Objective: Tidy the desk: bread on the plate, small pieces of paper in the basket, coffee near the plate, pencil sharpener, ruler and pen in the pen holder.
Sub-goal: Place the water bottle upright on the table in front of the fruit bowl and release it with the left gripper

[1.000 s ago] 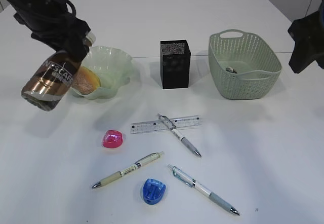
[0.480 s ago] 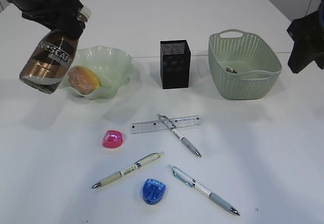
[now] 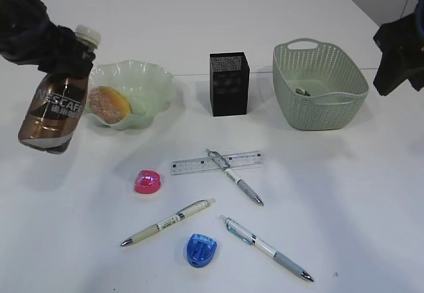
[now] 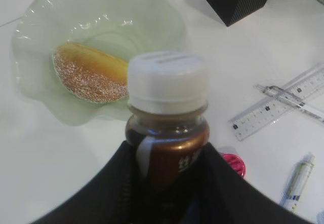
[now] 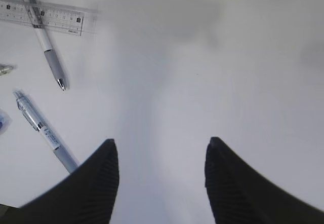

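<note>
— Where is the coffee (image 3: 52, 101)?
— Clear of the desk (image 3: 344, 193), left of the plate (image 3: 156, 84) that holds the bread (image 3: 109, 103). The left gripper (image 4: 167, 176) grasps the bottle below its white cap.
— And the right gripper (image 5: 161, 171)?
— Released, jaws apart over bare tabletop near the basket (image 3: 318, 87), grasping nothing.

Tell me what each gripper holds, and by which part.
The left gripper holds the coffee by its upper body, below the cap. The right gripper holds nothing.

Sugar-dusted golden bun (image 3: 109, 104) in wavy-rimmed green dish (image 3: 151, 81); black mesh cup (image 3: 229, 84) between dish and green perforated basket (image 3: 320, 94); clear plastic ruler (image 3: 216, 162) before cup.
</note>
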Motion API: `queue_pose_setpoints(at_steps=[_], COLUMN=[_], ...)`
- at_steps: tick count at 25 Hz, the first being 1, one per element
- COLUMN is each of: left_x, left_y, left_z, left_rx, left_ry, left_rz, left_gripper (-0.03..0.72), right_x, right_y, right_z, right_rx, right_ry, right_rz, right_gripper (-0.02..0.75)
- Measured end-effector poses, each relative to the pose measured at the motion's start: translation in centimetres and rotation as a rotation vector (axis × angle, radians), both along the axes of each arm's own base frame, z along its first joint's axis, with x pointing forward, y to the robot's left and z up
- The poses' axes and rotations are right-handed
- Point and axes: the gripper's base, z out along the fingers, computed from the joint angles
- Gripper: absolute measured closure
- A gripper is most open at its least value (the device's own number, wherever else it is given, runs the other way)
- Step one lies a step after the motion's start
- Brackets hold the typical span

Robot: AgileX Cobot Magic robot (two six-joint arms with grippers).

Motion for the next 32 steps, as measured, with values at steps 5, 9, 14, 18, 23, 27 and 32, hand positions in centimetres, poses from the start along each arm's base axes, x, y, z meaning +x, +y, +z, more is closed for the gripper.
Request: queue_pose_setpoints(at_steps=[5,9,14,18,23,27,32], left_x=[-1.2,-1.6,-2.1,-2.8,-2.9,-2.8,-2.3], left_y=[0.6,1.0,1.8,2.7,3.1,3.2,3.1], left_z=[-2.2,-4.2,-5.9,-6.9,-6.8,-6.4,-7.4], left_rx=[-0.024,-0.047,-0.143,-0.201,-0.217,-0.227,-0.214], left_ry=[-0.094,-0.19,-0.361,-0.439,-0.513,-0.556,-0.538], left_rz=[0.028,0.056,0.161,0.262,0.295,0.306,0.31], left_gripper=[0.447,0.447,0.447,0.447,0.447,0.447,0.447], right_x=[0.0,0.0,0.0,0.0,0.0,0.0,0.0], right_y=[0.0,0.1,0.1,0.1,0.3,0.3,0.3], right_z=[0.0,0.0,0.0,0.0,0.0,0.0,0.0], right_rx=[0.004,0.007,0.007,0.011,0.028,0.035,0.035], right_ry=[0.0,0.001,0.001,0.001,0.002,0.002,0.002], right_rz=[0.001,0.001,0.001,0.001,0.003,0.005,0.011], right_gripper=[0.299,0.299,0.299,0.299,0.299,0.299,0.299])
